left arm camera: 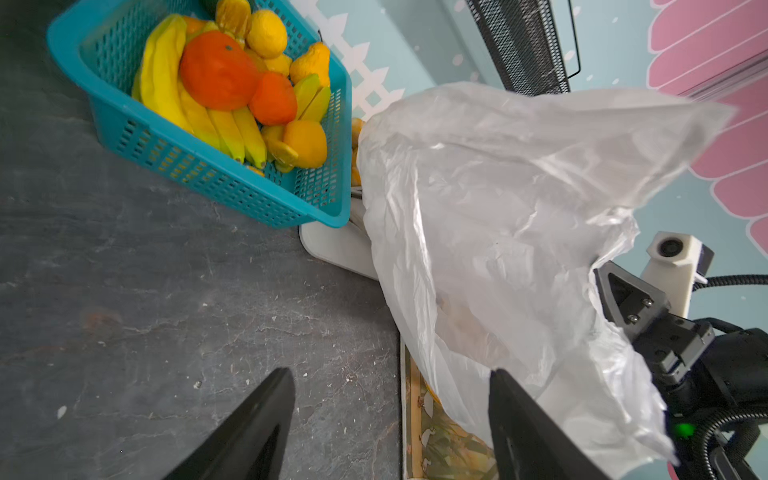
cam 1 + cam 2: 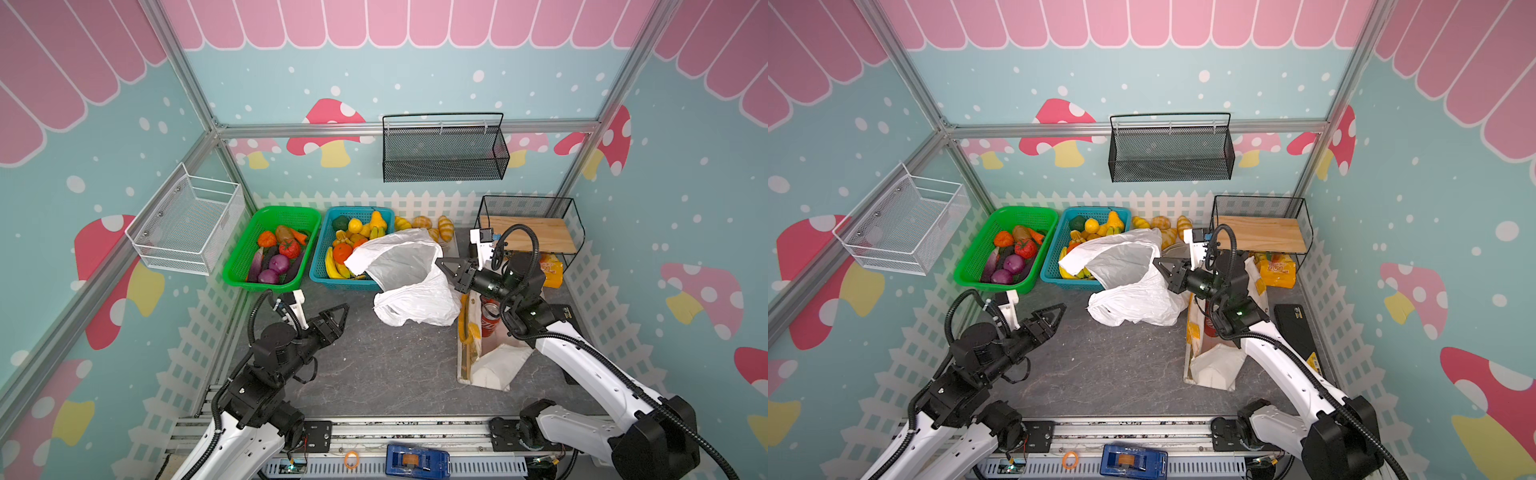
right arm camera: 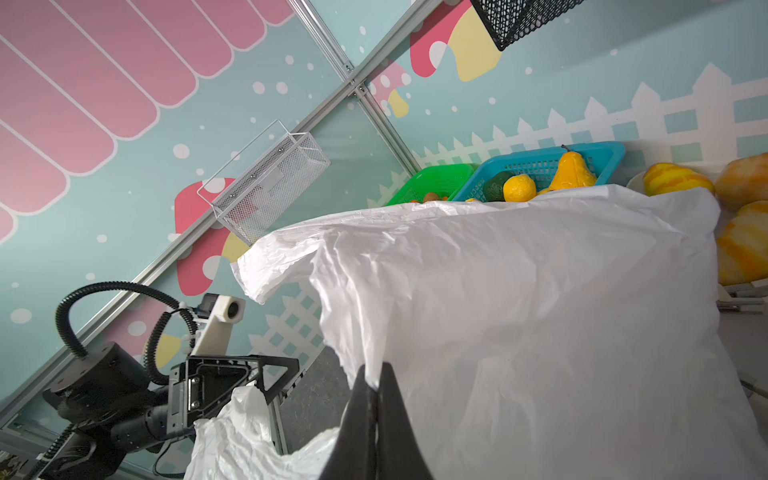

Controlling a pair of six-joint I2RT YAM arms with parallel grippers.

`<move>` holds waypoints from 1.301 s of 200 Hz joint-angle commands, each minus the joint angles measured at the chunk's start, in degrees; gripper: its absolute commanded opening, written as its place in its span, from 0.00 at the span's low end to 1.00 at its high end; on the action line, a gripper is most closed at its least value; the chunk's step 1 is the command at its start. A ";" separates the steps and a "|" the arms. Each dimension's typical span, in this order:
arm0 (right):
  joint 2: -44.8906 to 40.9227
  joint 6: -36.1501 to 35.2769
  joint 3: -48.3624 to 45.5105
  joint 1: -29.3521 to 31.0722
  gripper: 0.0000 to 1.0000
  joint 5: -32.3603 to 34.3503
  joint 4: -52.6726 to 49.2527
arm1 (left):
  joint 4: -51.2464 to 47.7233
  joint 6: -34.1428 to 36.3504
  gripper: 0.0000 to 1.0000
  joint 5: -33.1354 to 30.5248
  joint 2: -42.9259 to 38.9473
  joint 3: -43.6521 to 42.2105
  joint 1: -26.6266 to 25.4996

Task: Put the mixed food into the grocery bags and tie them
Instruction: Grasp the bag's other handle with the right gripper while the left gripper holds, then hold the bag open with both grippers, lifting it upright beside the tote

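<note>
Pinching the rim of the thin white plastic bag (image 2: pixel 407 270) with the right claw (image 3: pixel 375 376), jaws pressed together on the film. Holding it up with its mouth gaping, lower folds hanging above the grey surface (image 2: pixel 374 374) just beside the blue basket (image 2: pixel 332 282). Hovering near the bag with the left claw (image 1: pixel 390 374), spread wide and empty (nothing between the tips). Under the right arm, lying on the surface: the tote (image 2: pixel 494 365), two red soda cans (image 2: pixel 490 322) inside. Over in the green basket (image 2: pixel 239 253): two purple onions (image 2: pixel 279 262), the toy tomato (image 2: pixel 289 248).
</note>
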 commanded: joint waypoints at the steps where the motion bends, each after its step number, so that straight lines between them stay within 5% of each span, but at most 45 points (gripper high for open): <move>1: 0.01 2.62 -1.33 -0.30 0.00 -0.86 4.42 | 11.63 -5.79 0.77 5.70 6.64 -2.27 -0.19; 50: -0.23 3.33 -2.58 -0.35 0.00 -1.82 5.86 | 34.90 -7.12 0.87 9.68 26.28 -0.35 -4.05; 93: -0.76 4.58 -2.99 -0.35 0.00 -2.79 7.51 | 36.59 -5.55 0.84 6.04 38.72 6.30 -7.31; 110: -1.19 4.27 -2.85 -0.37 0.00 -2.89 7.46 | 37.24 -4.92 0.71 5.62 41.58 7.98 -7.38; 128: -1.86 1.29 -2.37 -0.39 0.00 -2.04 5.01 | 36.82 -2.24 0.46 6.67 43.16 9.92 -7.28; 157: -3.20 -13.85 3.25 -0.52 0.00 4.57 -11.03 | 29.18 6.08 0.06 11.07 41.60 14.72 -6.89; 187: -3.55 -28.30 11.18 -0.54 0.16 13.56 -27.22 | 22.89 8.78 0.00 16.83 37.47 19.84 -6.75; 223: -4.89 -33.35 16.40 -0.54 0.55 9.22 -31.40 | 15.06 11.75 0.00 19.47 37.07 26.00 -7.08; 260: -4.22 -34.38 21.59 -0.30 0.68 6.38 -34.37 | 11.71 13.83 0.00 19.98 37.62 29.37 -7.85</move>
